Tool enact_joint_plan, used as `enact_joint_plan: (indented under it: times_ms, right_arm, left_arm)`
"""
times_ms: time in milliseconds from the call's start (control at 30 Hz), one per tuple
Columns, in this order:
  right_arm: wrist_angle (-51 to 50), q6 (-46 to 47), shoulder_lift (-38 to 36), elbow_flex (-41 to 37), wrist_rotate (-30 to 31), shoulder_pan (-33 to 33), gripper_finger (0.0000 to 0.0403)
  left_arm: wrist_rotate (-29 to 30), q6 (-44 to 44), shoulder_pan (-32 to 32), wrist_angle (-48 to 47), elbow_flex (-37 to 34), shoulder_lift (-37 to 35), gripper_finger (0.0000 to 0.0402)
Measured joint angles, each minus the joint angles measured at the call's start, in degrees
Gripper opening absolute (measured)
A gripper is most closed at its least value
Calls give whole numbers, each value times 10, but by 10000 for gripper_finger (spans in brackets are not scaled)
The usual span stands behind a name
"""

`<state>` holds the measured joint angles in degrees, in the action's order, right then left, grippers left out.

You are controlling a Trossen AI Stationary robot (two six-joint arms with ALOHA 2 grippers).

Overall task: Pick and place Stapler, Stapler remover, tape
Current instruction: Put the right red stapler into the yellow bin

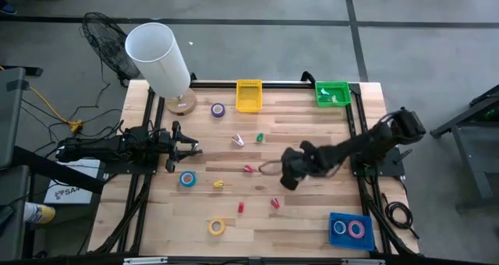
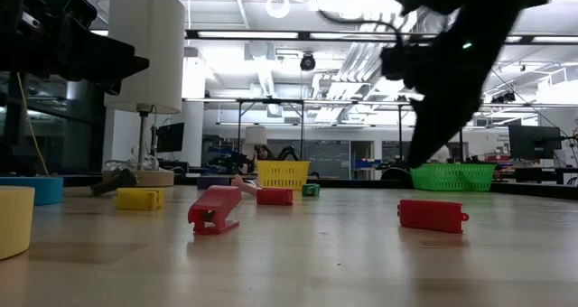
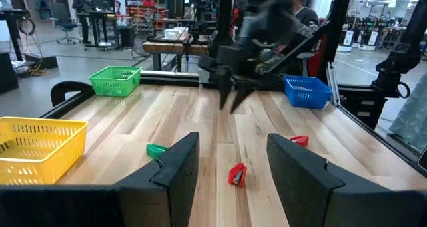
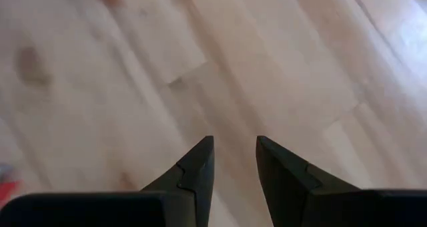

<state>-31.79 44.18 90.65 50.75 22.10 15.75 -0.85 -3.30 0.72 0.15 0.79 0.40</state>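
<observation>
**Table stock, right arm mid-table, nothing in hand**

Right gripper (image 1: 290,171): over the table's middle, fingers slightly parted, empty; its wrist view shows only bare wood between the tips.

Left gripper (image 1: 189,147): waiting at the left edge, fingers spread, empty.

Tape: blue roll (image 1: 187,179) near the left gripper; purple roll (image 1: 217,109) beside the yellow basket (image 1: 249,96); yellow roll (image 1: 217,227) at the front; two rolls already in the blue bin (image 1: 350,230).

Small red (image 1: 275,203), green and yellow pieces lie scattered mid-table.

Risk, as judged: the narrow finger gap may be too tight to straddle a roll, nudging it aside; a descent could also land on a loose piece.

View notes: only the high view shows the bin's contents; the low view alone shows the red pieces' blocky profile (image 2: 433,215).
</observation>
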Motion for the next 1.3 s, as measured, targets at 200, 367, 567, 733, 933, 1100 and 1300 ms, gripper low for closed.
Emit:
enact_joint_plan:
  times_ms: [200, 367, 567, 733, 933, 1100, 1300]
  right_arm:
    - [18, 130, 0, -1, 72, 116, 103]
    - [41, 188, 8, -1, 110, 202, 98]
    - [110, 239, 51, -1, 136, 282, 74]
    - [184, 224, 111, -1, 124, 313, 51]
    - [245, 213, 171, 0, 123, 325, 21]
    - [285, 213, 191, 1, 125, 324, 8]
    - [301, 213, 193, 1, 124, 324, 32]
  left_arm:
    - [0, 0, 0, 0, 0, 0, 175]
    - [0, 0, 0, 0, 0, 0, 175]
    - [0, 0, 0, 0, 0, 0, 175]
    - [0, 0, 0, 0, 0, 0, 175]
    - [0, 0, 0, 0, 0, 0, 175]
    - [0, 0, 0, 0, 0, 0, 175]
    - [0, 0, 0, 0, 0, 0, 175]
